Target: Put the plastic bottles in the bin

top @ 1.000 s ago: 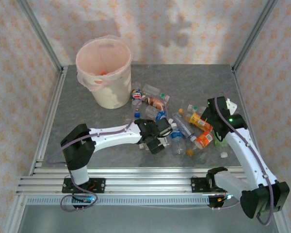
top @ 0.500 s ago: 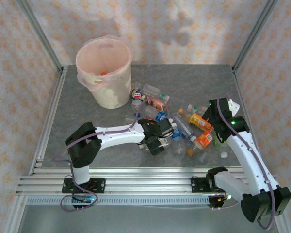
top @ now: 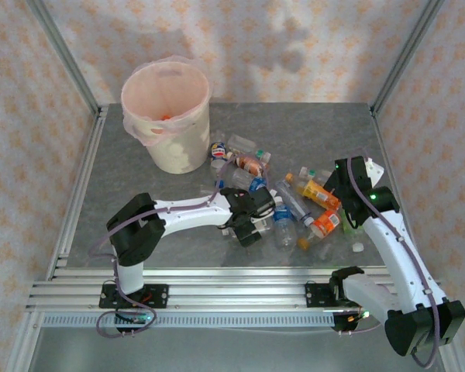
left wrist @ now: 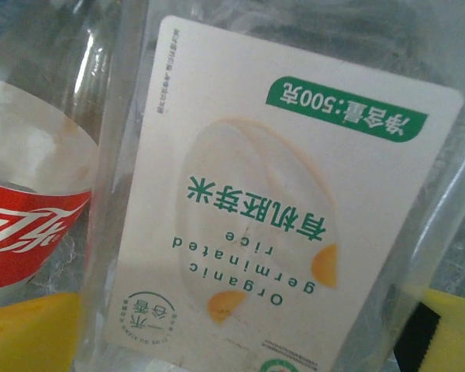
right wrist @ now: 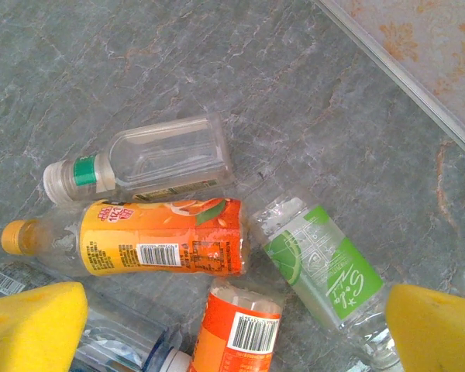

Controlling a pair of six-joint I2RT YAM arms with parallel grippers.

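The cream bin point(top: 178, 151) with its pink bag stands at the back left. Plastic bottles point(top: 248, 164) lie scattered across the middle of the table. My left gripper point(top: 257, 215) is open and low among them. A clear bottle with a white rice label point(left wrist: 279, 209) lies between its yellow pads point(left wrist: 31, 333), and a red-labelled bottle point(left wrist: 31, 209) is beside it. My right gripper point(top: 339, 205) hovers open over an orange-labelled bottle point(right wrist: 163, 236), a second orange one point(right wrist: 236, 333), a green-labelled one point(right wrist: 325, 267) and a clear white-capped one point(right wrist: 155, 159).
Papered walls and aluminium posts point(top: 70, 62) close in the grey table point(top: 139, 186) on three sides. A rail point(top: 217, 293) runs along the near edge by both arm bases. A small white cap point(top: 358, 247) lies near the right arm.
The left arm's elbow has swung a little to the right while its gripper has stayed among the bottles. The right gripper has shifted slightly.
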